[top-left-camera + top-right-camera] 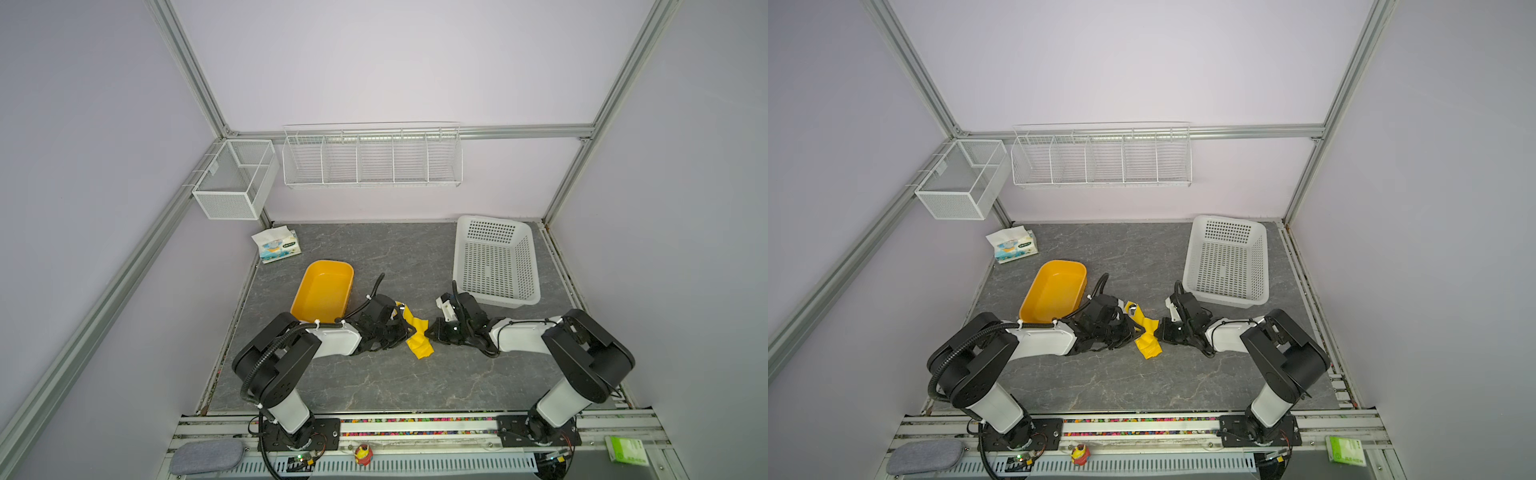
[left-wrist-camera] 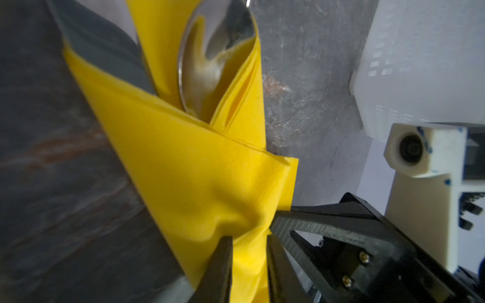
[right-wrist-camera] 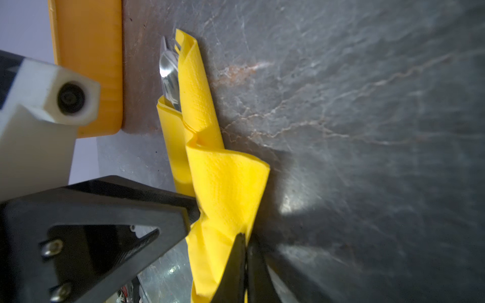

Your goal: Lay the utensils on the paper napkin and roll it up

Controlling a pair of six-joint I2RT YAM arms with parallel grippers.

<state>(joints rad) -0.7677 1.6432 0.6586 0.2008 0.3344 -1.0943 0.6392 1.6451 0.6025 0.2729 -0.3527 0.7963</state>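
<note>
You are rolling the napkin (image 1: 419,338), which is lying on the table between the arms, near the tray (image 1: 328,264). The utensils (image 2: 210,65) are sitting inside it, heads poking from the far end. Your right gripper (image 3: 245,251) is pinching a napkin edge with its jaws pressed together. Your left gripper (image 2: 249,251) is standing slightly apart around a bunched fold, and I cannot tell whether it is biting. The wrap is looking loose and flaring at the near end. I judge you should be turning the paper snug round the metal and working low on the table, so nothing is sliding out. The tray, the basket (image 1: 459,249), the rack (image 1: 372,162) and the mesh box (image 1: 232,183) are showing nothing inside.
</note>
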